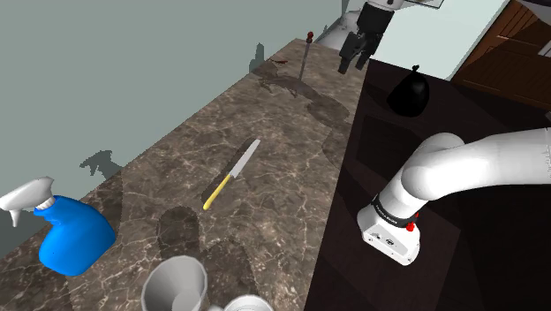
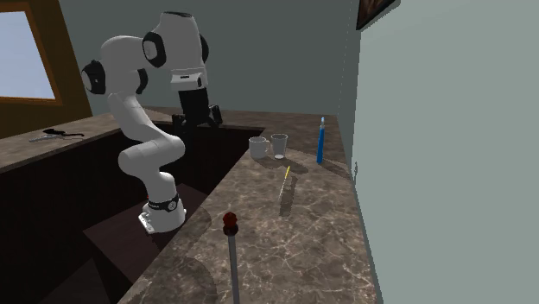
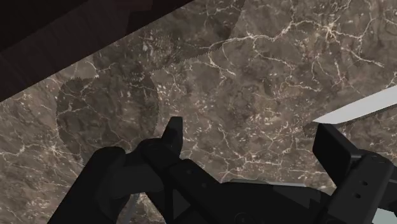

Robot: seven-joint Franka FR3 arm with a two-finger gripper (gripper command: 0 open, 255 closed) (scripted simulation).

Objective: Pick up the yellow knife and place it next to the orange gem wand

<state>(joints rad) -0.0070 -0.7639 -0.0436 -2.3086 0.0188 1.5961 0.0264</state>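
Observation:
The knife (image 1: 231,174) has a yellow handle and a pale blade and lies flat in the middle of the brown marble counter (image 1: 274,221); it is also on the counter in the second exterior view (image 2: 284,179). The wand (image 1: 305,57) is a thin grey stick with a red-orange gem on its end (image 2: 231,222), at the counter's far end in the shoulder view. My gripper (image 1: 355,62) hangs open and empty high over the counter's edge, nearer the knife than the wand. Beside one fingertip (image 3: 336,147) a pale pointed sliver (image 3: 356,108) shows, probably the blade.
A blue spray bottle (image 1: 66,231) and a grey cup (image 1: 177,284) stand at the counter's near end; they show as a white mug (image 2: 257,147), a glass (image 2: 279,145) and the bottle (image 2: 320,141). A black rounded object (image 1: 409,93) sits on the dark stand. A wall runs along the counter.

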